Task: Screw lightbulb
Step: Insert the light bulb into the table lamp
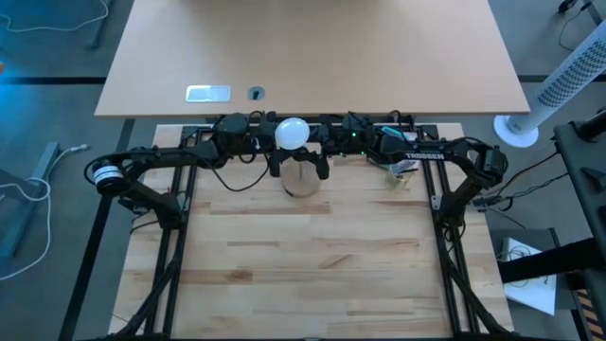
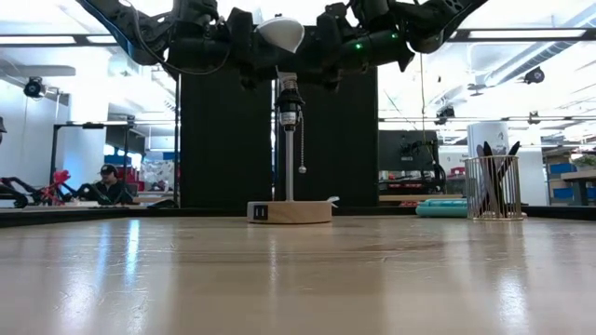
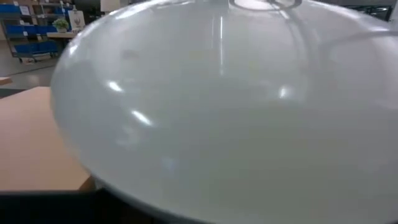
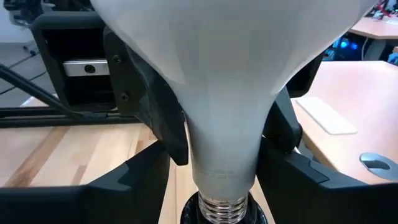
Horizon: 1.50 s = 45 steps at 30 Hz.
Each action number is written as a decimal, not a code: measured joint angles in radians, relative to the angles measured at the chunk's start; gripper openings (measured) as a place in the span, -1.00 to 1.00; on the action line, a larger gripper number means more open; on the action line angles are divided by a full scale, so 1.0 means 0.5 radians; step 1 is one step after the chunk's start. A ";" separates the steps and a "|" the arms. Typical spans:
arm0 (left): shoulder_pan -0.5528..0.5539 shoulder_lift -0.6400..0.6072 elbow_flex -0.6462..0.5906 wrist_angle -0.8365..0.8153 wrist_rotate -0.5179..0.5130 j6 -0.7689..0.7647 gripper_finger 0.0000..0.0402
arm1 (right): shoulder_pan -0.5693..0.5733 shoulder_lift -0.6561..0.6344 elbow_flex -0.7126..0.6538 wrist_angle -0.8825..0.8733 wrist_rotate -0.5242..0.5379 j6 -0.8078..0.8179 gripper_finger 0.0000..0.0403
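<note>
Your lightbulb (image 1: 292, 133) sits above the lamp stand near the middle of the bench's far edge, globe up and neck down, with both arms meeting on it from either side. In the right wrist view the metal thread at the bulb's base (image 4: 225, 208) is just at the mouth of the black socket (image 4: 186, 214), with several ridges of thread still bare, so I judge the bulb is seated at the opening but not yet turned home. The low view shows the stand upright on its round wooden base (image 2: 290, 212), the pull chain hanging beside the post, and the bulb right on top of the socket. The right gripper has its fingers pressed on either side of the bulb's neck, as the right wrist view shows, so it is gripping the lightbulb. The left gripper is at the bulb's other side, but you cannot tell from these views whether its fingers are closed on the glass or merely alongside. What is left, in my judgement, is the turning itself until the thread disappears into the socket, then letting go.
</note>
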 joint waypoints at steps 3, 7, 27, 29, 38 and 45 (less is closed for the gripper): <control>0.000 0.000 0.000 0.000 0.000 -0.003 -0.02 | -0.002 0.000 -0.002 0.000 -0.001 -0.007 0.08; 0.000 0.000 0.000 0.000 0.000 -0.015 -0.02 | -0.010 0.000 -0.002 0.001 -0.003 -0.012 0.02; 0.000 0.004 -0.001 0.029 0.003 -0.033 -0.03 | -0.014 0.047 0.010 0.013 -0.001 -0.007 -0.21; 0.000 0.004 -0.001 0.028 0.003 -0.039 -0.06 | -0.014 0.055 0.015 0.004 0.001 -0.004 -0.18; 0.000 0.004 -0.001 0.024 0.005 -0.039 -0.14 | -0.012 0.067 0.045 -0.002 -0.003 -0.004 -0.12; 0.000 0.004 -0.001 0.023 0.005 -0.038 -0.14 | -0.012 0.067 0.051 -0.001 -0.003 -0.004 -0.12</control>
